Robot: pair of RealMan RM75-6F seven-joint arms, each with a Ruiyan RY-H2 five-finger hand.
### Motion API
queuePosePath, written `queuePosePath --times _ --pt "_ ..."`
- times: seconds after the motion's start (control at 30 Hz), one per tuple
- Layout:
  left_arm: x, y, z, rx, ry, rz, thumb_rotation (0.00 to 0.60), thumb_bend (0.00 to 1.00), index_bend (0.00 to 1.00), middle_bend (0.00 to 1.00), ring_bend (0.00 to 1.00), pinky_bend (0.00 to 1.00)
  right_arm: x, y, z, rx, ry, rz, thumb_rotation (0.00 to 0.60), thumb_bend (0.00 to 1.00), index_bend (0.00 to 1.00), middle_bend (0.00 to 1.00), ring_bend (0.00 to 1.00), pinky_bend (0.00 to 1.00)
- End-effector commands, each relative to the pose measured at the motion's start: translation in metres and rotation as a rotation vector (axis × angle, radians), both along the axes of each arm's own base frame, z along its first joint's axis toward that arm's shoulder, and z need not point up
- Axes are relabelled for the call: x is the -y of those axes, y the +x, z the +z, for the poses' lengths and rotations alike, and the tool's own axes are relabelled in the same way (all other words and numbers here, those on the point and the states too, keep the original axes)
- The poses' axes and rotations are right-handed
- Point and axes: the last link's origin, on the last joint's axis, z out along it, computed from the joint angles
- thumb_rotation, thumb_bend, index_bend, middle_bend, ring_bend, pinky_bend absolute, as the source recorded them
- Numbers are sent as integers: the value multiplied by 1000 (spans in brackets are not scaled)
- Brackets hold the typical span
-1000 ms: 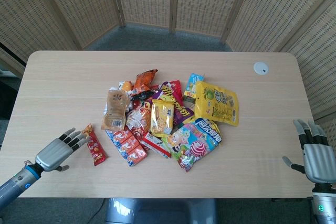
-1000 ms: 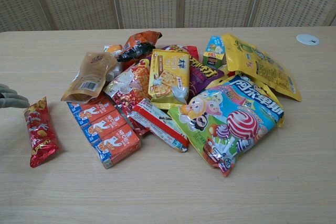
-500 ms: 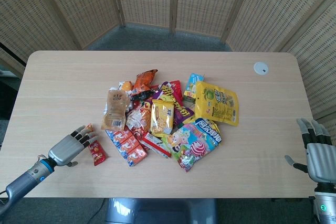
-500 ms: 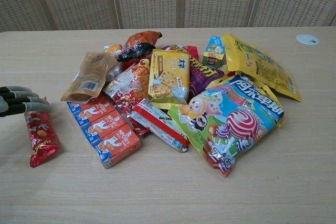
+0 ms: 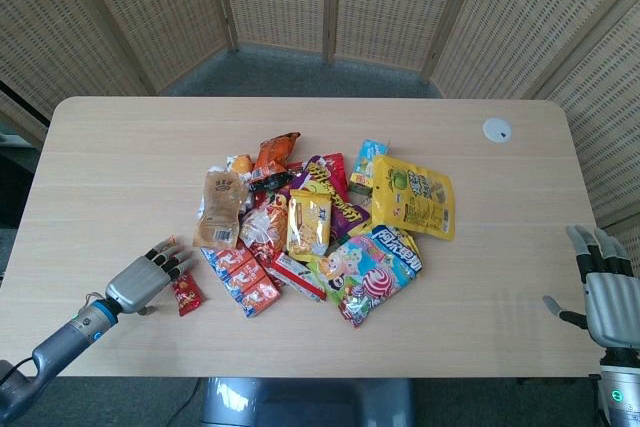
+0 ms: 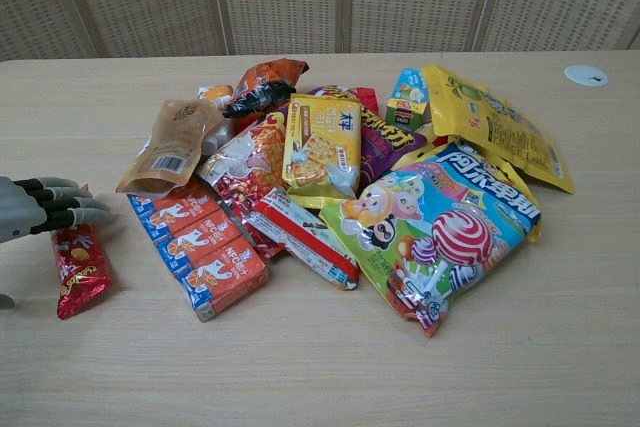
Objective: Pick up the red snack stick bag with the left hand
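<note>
The red snack stick bag (image 5: 185, 292) (image 6: 78, 272) lies flat on the table left of the snack pile. My left hand (image 5: 146, 278) (image 6: 42, 210) hovers over its far end with fingers stretched out flat, covering the upper part of the bag; nothing is held. My right hand (image 5: 605, 292) stands open, fingers up, off the table's right front corner, far from the snacks.
A pile of snack bags fills the middle: a strip of red orange-juice cartons (image 6: 198, 245) right beside the red bag, a brown pouch (image 6: 173, 145), a lollipop bag (image 6: 440, 232), a yellow bag (image 6: 500, 125). A white round cap (image 5: 497, 129) sits far right.
My left hand has slid right and forward, from beside the red bag to above its upper end. The right hand has barely moved.
</note>
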Motion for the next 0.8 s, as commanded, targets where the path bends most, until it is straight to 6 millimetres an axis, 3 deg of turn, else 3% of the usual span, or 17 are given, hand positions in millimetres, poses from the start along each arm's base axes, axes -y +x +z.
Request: queuePosePath --times 0.03,0.07,0.1,0.13,0.33,0.53,0.8 --pt "-5 6 -3 25 35 -23 600 0 214 205 213 150 0 0 1 0 -1 1 600 0 0 0 0 0" --pt "-6 8 -3 32 54 -40 600 0 272 270 277 213 0 0 1 0 -2 1 600 0 0 0 0 0" --pt "-7 9 -4 30 67 -57 600 0 395 405 408 364 0 0 1 1 -3 2 600 0 0 0 0 0" --pt "-8 9 -5 25 75 -71 600 0 476 485 485 446 0 0 1 1 -3 2 600 0 0 0 0 0" --pt "-8 8 -11 -20 95 -103 600 0 700 703 688 641 0 0 2 5 -4 3 600 0 0 0 0 0" --pt "-6 16 -6 37 117 -102 600 0 773 772 762 712 -1 0 3 6 -5 3 600 0 0 0 0 0" --pt "-5 63 38 214 174 -174 600 0 772 771 762 711 0 1 1 9 1 5 600 0 0 0 0 0"
